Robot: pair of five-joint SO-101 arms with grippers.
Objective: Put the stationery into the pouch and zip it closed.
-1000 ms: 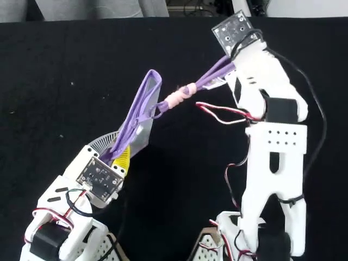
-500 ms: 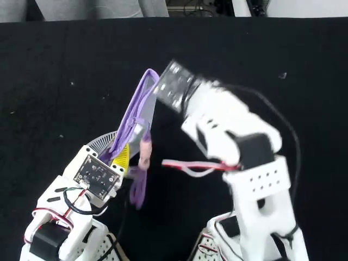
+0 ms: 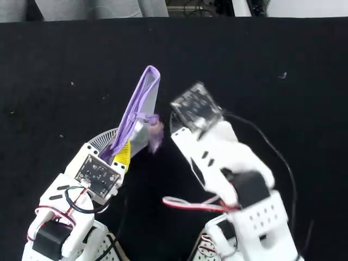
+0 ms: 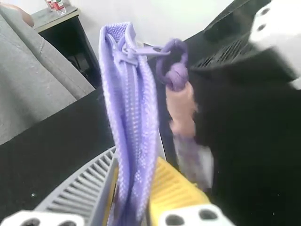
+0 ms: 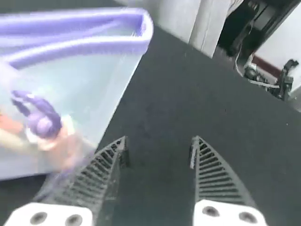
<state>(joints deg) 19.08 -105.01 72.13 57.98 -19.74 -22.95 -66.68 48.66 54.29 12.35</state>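
My left gripper [image 3: 118, 151] is shut on the lower end of a purple-edged pouch [image 3: 142, 98] with clear sides and holds it upright above the black table. In the left wrist view the pouch [image 4: 129, 117] stands between the grey and yellow fingers [image 4: 175, 193]. A purple zipper cord with a pink bead [image 3: 155, 133] hangs loose beside the pouch, also seen in the left wrist view [image 4: 178, 89]. My right gripper [image 5: 160, 146] is open and holds nothing, close beside the pouch [image 5: 80, 66] and the cord [image 5: 40, 120]. The pouch looks empty.
The black table [image 3: 283, 65] stretches bare to the right and far side of the arms. A red and white cable [image 3: 190, 204] loops off the right arm near the front edge.
The right gripper let go of the zipper cord and swung back from the far right toward the pouch. The cord dropped and now hangs beside the pouch. The left arm held still.
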